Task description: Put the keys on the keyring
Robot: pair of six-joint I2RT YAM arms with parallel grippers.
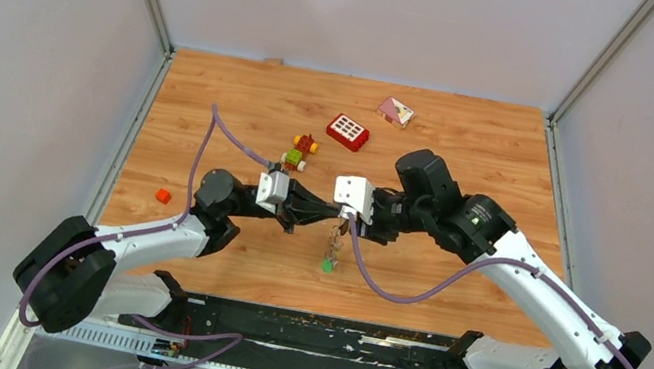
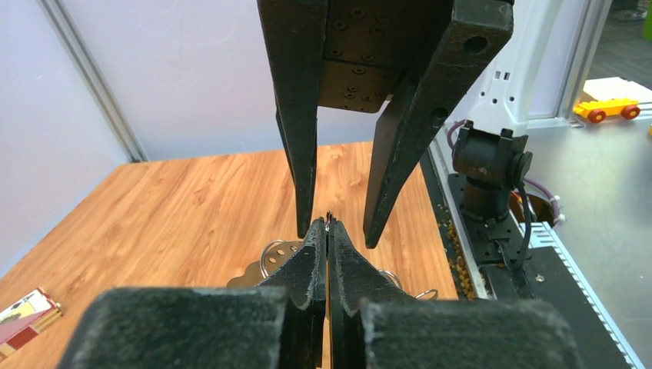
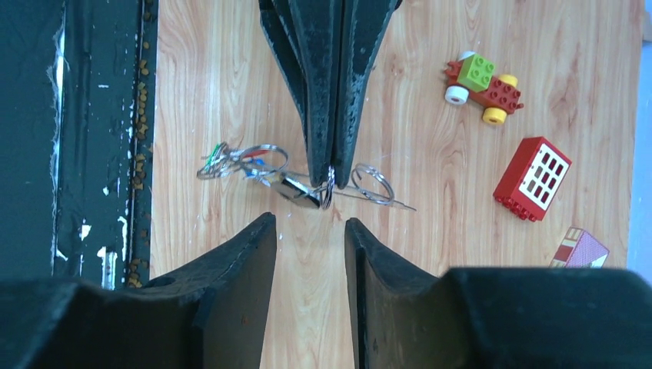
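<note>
The main risk is the hold itself. The left gripper (image 3: 329,178) is clenched at its very tips on a thin grey loop that I take to be the keyring (image 3: 328,192). Wire that fine could twist or slide out, and the bunch would drop. The keys (image 3: 227,161), with their green, red and blue tags, trail from that loop on the side away from the red brick (image 3: 532,178), toward the arm bases. They dangle clear of the wood. The right gripper (image 3: 309,224) is released, its fingers spread to either side of the left tips. If it closes here it may nip those tips or catch bare ring rather than a key, because the keys sit off to one side of its gap. Both forearms are raised and nearly level, nose to nose, meeting on the near side of the red brick; whether the two grippers touch is unclear
</note>
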